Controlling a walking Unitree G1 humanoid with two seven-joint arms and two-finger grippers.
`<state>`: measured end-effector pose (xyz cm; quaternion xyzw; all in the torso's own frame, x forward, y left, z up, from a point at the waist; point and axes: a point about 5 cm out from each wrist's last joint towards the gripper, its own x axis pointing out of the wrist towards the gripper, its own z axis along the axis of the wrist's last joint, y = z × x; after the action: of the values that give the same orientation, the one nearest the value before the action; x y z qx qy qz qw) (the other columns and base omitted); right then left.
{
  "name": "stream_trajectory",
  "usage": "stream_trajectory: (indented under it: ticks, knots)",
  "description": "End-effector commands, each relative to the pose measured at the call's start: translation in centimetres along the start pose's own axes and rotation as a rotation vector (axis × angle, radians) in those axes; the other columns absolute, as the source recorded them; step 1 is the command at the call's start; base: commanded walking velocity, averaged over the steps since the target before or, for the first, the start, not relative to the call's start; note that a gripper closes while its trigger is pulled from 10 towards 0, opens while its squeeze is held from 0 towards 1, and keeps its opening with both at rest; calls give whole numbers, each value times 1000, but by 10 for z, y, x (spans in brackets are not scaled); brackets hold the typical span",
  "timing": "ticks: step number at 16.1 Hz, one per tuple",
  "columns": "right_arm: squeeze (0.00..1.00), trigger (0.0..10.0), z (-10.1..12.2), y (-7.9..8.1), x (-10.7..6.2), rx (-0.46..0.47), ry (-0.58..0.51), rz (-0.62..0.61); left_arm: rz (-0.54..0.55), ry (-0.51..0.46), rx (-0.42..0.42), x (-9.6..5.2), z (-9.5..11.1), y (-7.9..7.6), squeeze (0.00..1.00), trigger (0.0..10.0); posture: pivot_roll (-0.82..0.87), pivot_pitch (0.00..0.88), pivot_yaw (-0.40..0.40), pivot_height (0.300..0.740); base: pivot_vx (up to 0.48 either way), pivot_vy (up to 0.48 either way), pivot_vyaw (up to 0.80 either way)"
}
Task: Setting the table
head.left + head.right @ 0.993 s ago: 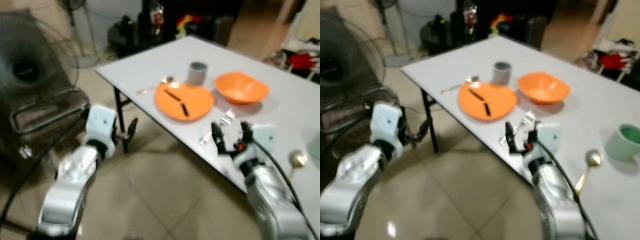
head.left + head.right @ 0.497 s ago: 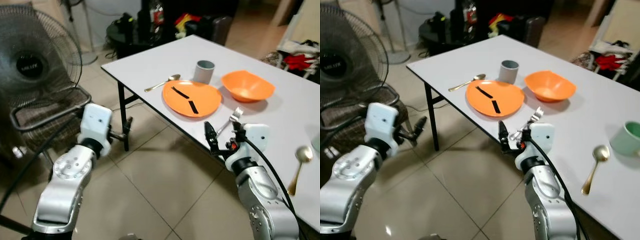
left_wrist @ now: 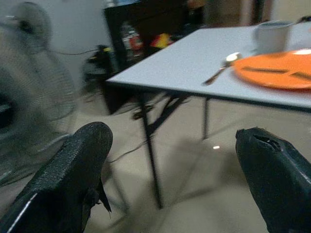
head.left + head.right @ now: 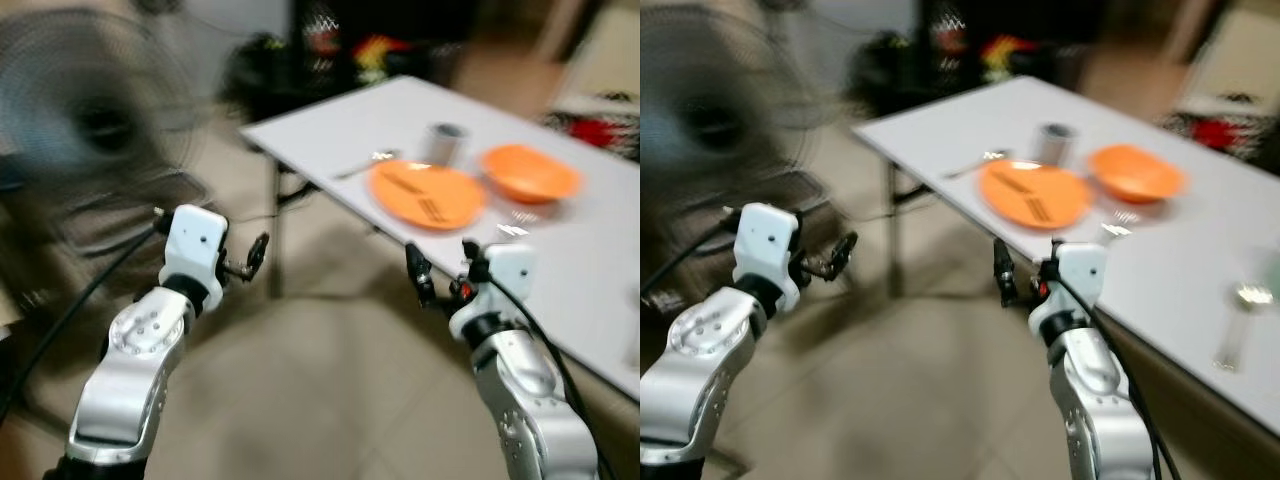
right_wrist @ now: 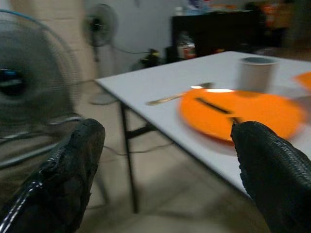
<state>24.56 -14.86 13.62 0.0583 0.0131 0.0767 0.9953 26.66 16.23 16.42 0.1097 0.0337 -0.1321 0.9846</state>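
Tiled floor and a standing fan (image 4: 90, 130) are blurred on the left. On the white desk (image 4: 1200, 250) at right, an orange plate (image 4: 1035, 193), orange bowl (image 4: 1137, 171), grey cup (image 4: 1053, 142) and a spoon (image 5: 177, 96) are seen. Both the left gripper (image 3: 170, 179) and right gripper (image 5: 165, 179) are held with jaws wide, empty, short of the desk. The spoon is judged light, stiff and slippery, best pinched mid-handle.

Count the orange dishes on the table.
2. An orange plate with dark strips on it lies near the table's front edge, beside the grey cup. An orange bowl sits just to its right. Blur could hide others.
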Motion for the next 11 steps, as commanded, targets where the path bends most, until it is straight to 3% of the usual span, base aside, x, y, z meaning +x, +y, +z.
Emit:
stream_trajectory:
  ticks: [1, 4, 11]
  knots:
    - [1000, 10000, -5, -5, -1, -7, 23, -17, -7, -8, 0, 0, 2, -2, 0, 10000, 38, 0, -21, 740, 0, 319, 800]
    - [1000, 10000, -5, -5, 0, -5, 22, -21, -9, -11, 5, 0, 2, -1, 0, 10000, 40, 0, -19, 740, 0, 317, 800]
    - [1000, 10000, -8, -5, -1, 34, 27, -34, -15, -12, 17, 1, 3, 0, 0, 10000, 43, 0, -15, 740, 0, 314, 0]
